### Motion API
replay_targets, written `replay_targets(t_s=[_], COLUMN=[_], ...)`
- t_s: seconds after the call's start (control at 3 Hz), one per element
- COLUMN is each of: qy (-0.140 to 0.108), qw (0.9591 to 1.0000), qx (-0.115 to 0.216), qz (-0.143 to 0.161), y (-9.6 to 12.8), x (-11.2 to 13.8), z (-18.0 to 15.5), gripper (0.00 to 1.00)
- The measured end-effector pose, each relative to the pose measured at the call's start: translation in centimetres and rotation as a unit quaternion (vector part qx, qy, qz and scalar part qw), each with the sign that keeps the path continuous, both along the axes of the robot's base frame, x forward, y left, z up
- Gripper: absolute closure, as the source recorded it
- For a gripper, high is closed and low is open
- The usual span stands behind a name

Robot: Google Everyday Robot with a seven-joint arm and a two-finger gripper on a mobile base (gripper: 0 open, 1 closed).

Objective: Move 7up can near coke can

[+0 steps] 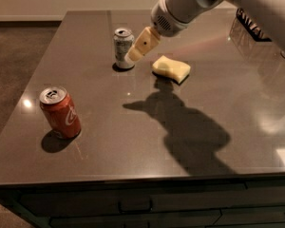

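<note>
7up can (123, 46) stands upright on the far part of the table (99, 170), a broad dark top that fills most of the view. The 1 white arm (180, 6) reaches in from the upper right and slants down to the left, throwing a large shadow (190, 127) across the middle of the top. A dark wire basket (249, 25) sits at the far right, partly behind the arm. A yellow sponge (171, 69) lies flat just right of the pale can, apart from it. The coke can (61, 112) stands upright near the front left edge, well apart from the other can. The pale yellow gripper (133, 56) hangs spread open just beside the 7up can's right side; whether it touches the can cannot be told
</note>
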State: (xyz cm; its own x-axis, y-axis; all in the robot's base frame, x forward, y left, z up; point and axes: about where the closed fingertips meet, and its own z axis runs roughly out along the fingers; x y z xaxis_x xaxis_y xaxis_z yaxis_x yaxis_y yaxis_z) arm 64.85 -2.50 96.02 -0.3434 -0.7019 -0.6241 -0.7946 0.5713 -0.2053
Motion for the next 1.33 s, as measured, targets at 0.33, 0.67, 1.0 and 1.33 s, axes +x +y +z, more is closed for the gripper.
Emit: replay_targets(t_s=[0.33,0.67,1.0,1.33], qy=[-0.001,-0.005,-0.002,0.009], qw=[0.9992,0.9975,0.9963,0.9960], qx=[0.032,0.049,0.062,0.068], qz=[-0.023,-0.051,-0.060,-0.056], y=[1.6,2.0,3.4,4.9], x=[3.2,6.3,8.3,9.0], z=[-0.4,-1.3,-2.1,-3.6], gripper=[0.00,0.00,0.00,0.00])
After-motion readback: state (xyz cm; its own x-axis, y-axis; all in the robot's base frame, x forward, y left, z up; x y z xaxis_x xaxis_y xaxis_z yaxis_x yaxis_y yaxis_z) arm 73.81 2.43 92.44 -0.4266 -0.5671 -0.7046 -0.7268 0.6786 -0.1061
